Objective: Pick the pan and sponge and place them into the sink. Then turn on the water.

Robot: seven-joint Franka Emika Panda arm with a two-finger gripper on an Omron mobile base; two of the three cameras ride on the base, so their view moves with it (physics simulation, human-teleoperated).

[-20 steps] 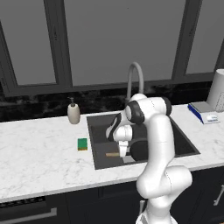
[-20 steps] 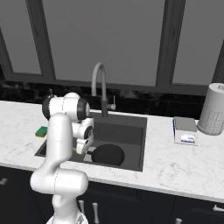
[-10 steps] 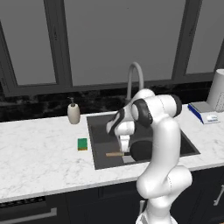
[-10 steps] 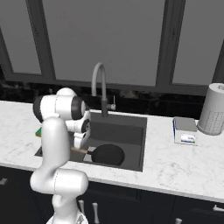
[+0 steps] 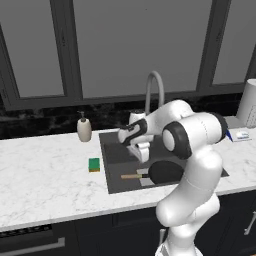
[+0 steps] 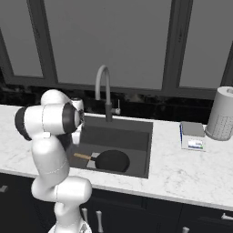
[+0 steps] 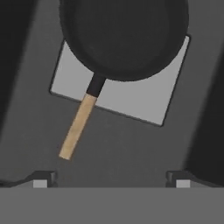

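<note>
In the left base view, the sink [image 5: 116, 150] served as the landmark, sunk into the white marble table [image 5: 45, 185]. The pan [image 5: 164, 172] lay flat on the sink's floor toward its front edge, the wooden handle pointing at the sink's left wall. The sponge [image 5: 94, 164] sat on the table just outside the sink's left rim, green face up. A soap dispenser [image 5: 84, 130] stood on the table beyond the sink's back left corner. The faucet [image 5: 154, 89] arched up from behind the sink's back rim. The arm reached over the sink, and the pincer [image 5: 144, 155] hung above the sink floor, behind the pan and apart from it.

In the right base view, the pan [image 6: 112, 160] rested in the front part of the sink [image 6: 136, 145], its handle aimed at the sink's far left side. The faucet [image 6: 104, 91] rose behind the sink's back rim. A paper towel roll [image 6: 221, 113] and a small box [image 6: 193, 136] stood on the table [image 6: 182, 168] well to the right of the sink.

In the hand view, the pincer [image 7: 111, 178] stood wide, both tips far apart and holding nothing. The pan [image 7: 124, 35] lay on the sink [image 7: 131, 148] floor, partly over its pale square patch, the handle slanting toward the left tip without touching it.
</note>
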